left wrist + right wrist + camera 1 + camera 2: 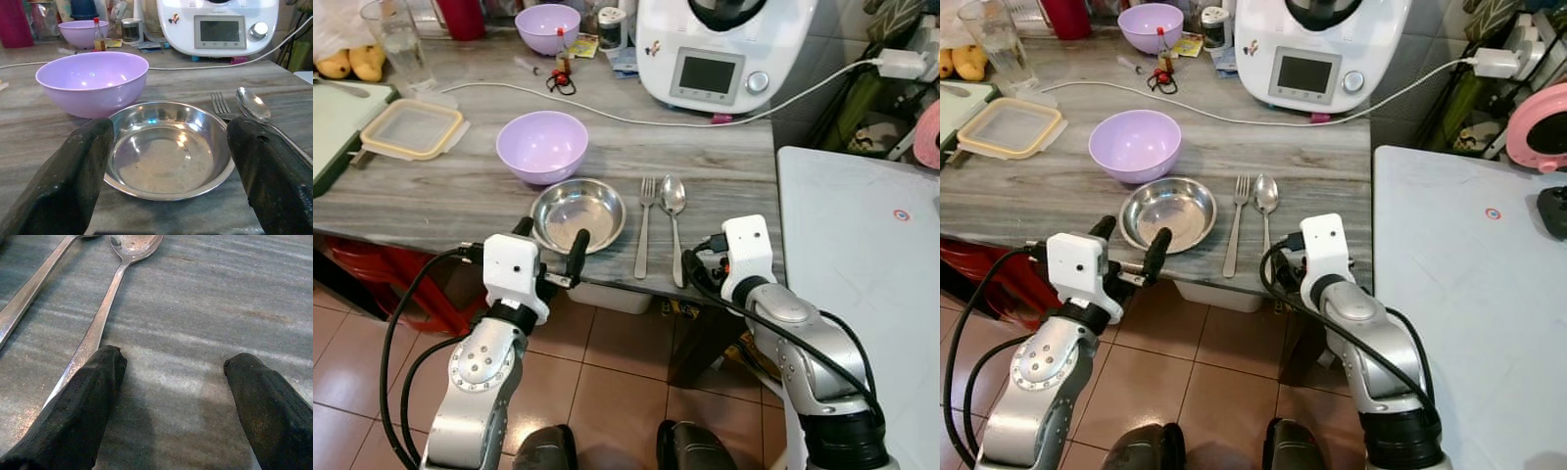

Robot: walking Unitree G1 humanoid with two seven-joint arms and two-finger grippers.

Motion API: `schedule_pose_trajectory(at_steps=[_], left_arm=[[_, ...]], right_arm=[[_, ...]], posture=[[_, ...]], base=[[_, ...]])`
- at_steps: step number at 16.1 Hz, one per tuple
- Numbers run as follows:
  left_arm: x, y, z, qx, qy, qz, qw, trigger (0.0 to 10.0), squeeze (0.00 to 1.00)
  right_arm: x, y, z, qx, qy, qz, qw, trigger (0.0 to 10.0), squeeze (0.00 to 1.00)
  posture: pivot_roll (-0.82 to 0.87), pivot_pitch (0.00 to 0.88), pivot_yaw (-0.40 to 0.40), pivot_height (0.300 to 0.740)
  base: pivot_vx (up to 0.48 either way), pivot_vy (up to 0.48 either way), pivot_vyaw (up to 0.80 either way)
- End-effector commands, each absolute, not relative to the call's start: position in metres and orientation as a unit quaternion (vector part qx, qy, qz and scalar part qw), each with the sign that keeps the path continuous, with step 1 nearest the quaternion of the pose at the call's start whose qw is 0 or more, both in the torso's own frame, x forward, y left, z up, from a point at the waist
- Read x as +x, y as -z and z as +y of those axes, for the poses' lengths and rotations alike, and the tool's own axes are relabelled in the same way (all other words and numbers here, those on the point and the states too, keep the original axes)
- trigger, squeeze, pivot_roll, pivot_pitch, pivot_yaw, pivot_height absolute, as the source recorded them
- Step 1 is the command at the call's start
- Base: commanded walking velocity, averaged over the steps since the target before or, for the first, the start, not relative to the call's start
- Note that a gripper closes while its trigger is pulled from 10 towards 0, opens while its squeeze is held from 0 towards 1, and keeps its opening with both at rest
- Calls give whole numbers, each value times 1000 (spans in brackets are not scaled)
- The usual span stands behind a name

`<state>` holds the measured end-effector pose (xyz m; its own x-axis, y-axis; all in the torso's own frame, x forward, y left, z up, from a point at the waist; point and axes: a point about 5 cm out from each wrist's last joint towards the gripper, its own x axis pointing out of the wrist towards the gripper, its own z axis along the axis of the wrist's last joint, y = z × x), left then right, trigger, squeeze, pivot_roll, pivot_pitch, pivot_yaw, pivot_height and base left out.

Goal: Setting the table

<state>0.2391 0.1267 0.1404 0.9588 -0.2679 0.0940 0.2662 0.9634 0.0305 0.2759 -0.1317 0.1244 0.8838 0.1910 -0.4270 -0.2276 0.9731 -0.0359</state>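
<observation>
Left eye view: we see a grey wood-grain surface (724, 162) carrying a shallow steel bowl (578, 213) near its front edge, with a lavender bowl (542, 146) just behind it, the rims close or touching. A fork (645, 227) and a spoon (674, 220) lie side by side just right of the steel bowl, handles toward the robot. The left end effector (551, 247) sits at the front edge of the surface, its fingers spread wide and holding nothing; in the left wrist view the two black fingers (68, 181) frame the steel bowl's near rim without touching it. The right end effector (168, 396) rests low over the surface by the spoon handle, likewise wide open and empty; one finger (85, 401) lies just beside the handle, and we cannot tell whether they touch. Farther back stand a white kitchen machine (720, 49), a second lavender bowl (547, 27), a lidded container (411, 128) and a glass (396, 41).
</observation>
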Motion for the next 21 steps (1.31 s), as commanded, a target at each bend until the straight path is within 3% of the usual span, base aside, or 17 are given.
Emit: schedule_pose_trajectory(at_steps=[1,16,21], left_arm=[[237,-140,127,9,137,-47,989,10000,0],[239,-140,127,13,138,-48,989,10000,0],[239,-142,129,12,133,-53,990,10000,0]], right_arm=[[268,-110,-122,-43,-138,257,956,10000,0],[275,-111,-119,-25,-150,240,959,10000,0],[272,-125,-134,-21,-117,205,971,10000,0]], posture=[[26,132,-7,740],[28,125,-3,740],[27,114,-2,740]], base=[[0,0,0],[0,0,0],[0,0,0]])
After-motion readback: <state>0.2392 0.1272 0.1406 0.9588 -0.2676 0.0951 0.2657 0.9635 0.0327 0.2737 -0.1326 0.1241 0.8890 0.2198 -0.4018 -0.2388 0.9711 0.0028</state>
